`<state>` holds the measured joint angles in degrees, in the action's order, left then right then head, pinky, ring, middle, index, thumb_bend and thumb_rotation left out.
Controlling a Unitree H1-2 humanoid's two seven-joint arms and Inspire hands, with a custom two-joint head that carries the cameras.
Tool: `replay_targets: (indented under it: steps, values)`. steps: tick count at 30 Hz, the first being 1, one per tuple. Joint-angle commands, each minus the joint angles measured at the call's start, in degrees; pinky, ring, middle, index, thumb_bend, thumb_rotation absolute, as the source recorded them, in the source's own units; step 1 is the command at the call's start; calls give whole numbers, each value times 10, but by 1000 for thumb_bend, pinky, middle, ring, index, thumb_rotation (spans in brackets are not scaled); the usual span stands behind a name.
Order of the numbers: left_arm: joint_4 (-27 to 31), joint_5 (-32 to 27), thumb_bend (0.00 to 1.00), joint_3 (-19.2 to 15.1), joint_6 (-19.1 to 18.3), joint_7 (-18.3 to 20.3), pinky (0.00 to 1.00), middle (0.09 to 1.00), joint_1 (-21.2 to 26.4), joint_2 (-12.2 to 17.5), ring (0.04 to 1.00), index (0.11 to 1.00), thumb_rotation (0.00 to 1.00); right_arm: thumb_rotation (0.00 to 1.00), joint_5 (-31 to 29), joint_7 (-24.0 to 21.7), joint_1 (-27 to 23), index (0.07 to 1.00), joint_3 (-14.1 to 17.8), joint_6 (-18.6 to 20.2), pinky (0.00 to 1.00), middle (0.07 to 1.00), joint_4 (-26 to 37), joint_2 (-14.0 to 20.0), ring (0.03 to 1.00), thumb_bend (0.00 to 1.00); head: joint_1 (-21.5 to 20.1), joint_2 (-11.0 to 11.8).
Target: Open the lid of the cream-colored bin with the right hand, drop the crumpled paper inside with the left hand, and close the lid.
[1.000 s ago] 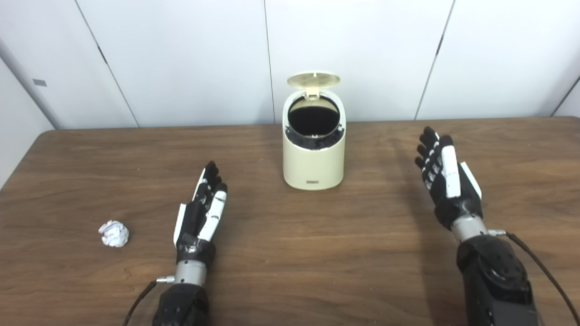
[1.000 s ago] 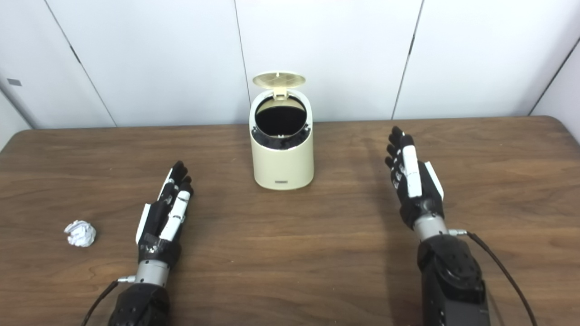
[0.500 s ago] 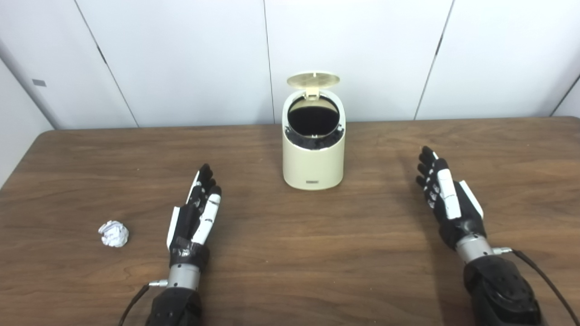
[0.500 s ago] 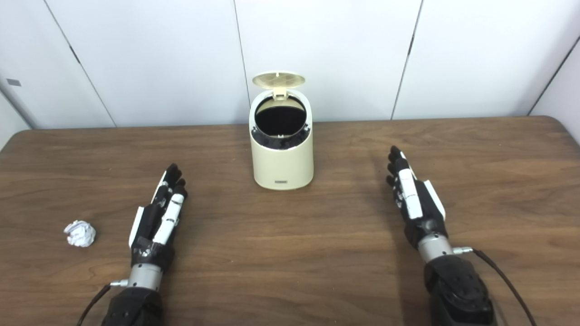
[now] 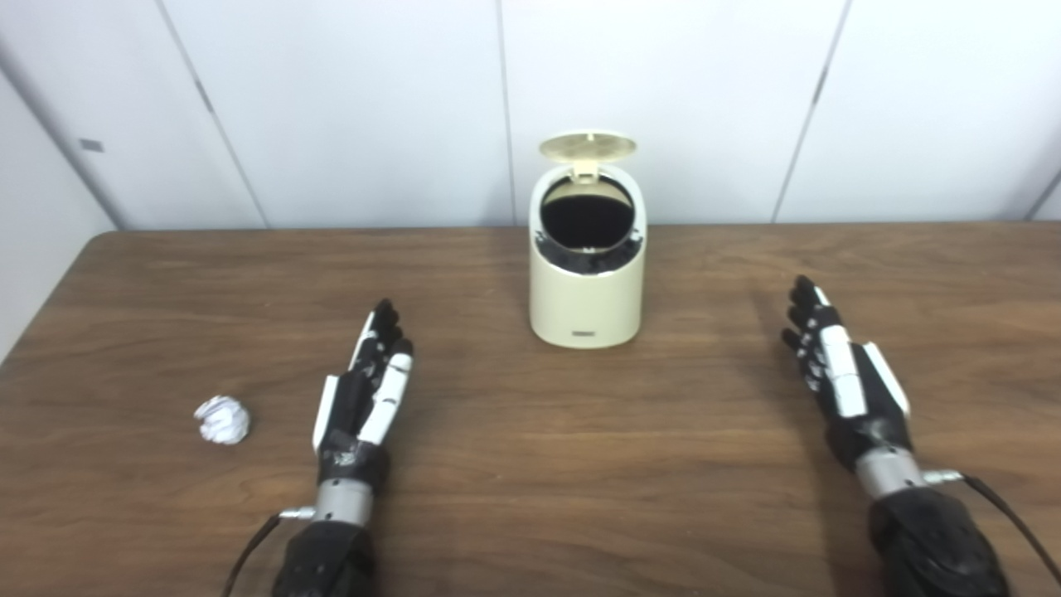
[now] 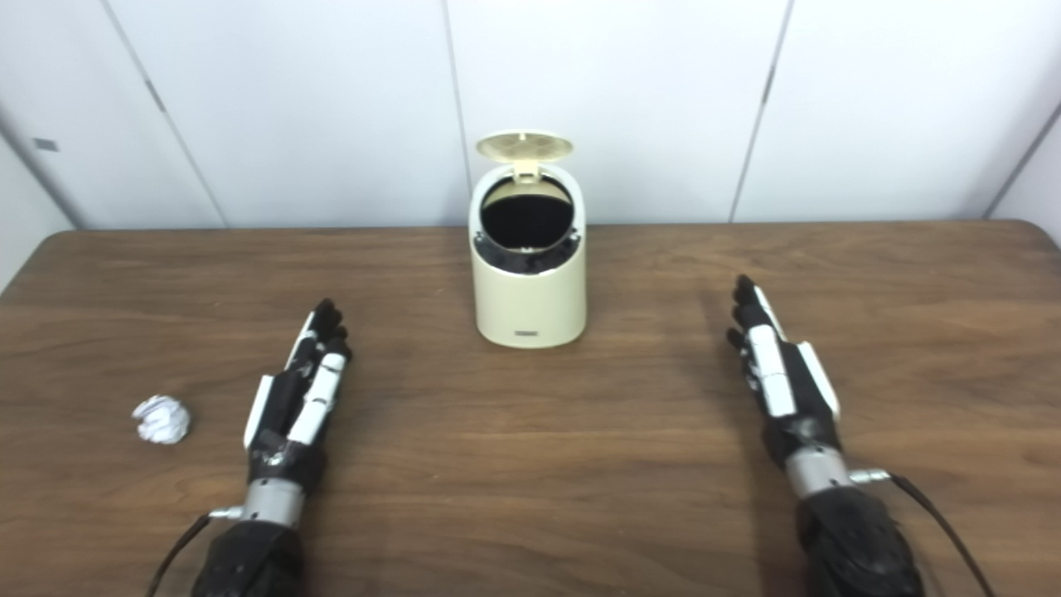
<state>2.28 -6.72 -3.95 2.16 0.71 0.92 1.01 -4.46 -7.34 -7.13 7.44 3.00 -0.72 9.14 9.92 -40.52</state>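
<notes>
The round cream-coloured plastic bin [image 5: 587, 286] stands upright toward the far middle of the dark wood-grain bench [image 5: 514, 464], and its round cream lid [image 5: 588, 147] is already tipped up and back on its rear hinge, leaving the dark mouth fully exposed. The first step of the task, opening the lid, therefore reads as done. The second step is not yet done: the small crumpled ball of white paper [image 5: 222, 419] lies on the bench near the left edge, well apart from the bin and untouched. The black-and-white left hand [image 5: 365, 398] rests low over the bench just to the right of the paper, fingers extended and lying together, released and grasping nothing. The black-and-white right hand [image 5: 841, 385] sits on the far right, well clear of the bin, likewise released with fingers straight and nothing in it. Remaining work, in my judgement: the left hand must pick up the paper, carry it over the open mouth and let it fall, after which the lid must be pushed shut. Limits of inspection: the inside of the bin shows only as black, so I cannot say whether it holds anything. The latch or button that frees the lid cannot be made out; a small dark label low on the bin's front is too small to read. Both forearms are cut off at the bottom edge, and whether either hand actually touches the bench cannot be told.
</notes>
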Motion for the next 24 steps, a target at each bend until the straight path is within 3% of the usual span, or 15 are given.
replay_targets:
  steps: [1,5,12,18,24]
  values:
    - [4,4,350,2,9,0,1000,997,-1,-2,1000,1000,559,1000,-7,-1,-10,995,6,-20,1000,1000,1,14,1000,546,9,1]
    - [-4,13,339,9,17,-2,1000,997,0,-9,1000,1000,561,1000,-26,-6,-8,1000,11,-28,1000,1000,-8,21,1000,536,57,14]
    - [-16,27,353,12,23,-10,1000,984,3,-19,998,1000,561,1000,-45,-4,1,994,10,-2,1000,1000,24,20,1000,594,87,26]
    - [-26,34,342,11,30,-17,984,972,4,-21,984,998,574,1000,-46,14,6,972,9,35,991,996,67,3,998,561,83,32]
    - [18,61,373,20,-3,-22,998,973,-5,-13,988,987,551,1000,-47,20,10,974,11,50,1000,999,86,-5,1000,538,75,32]
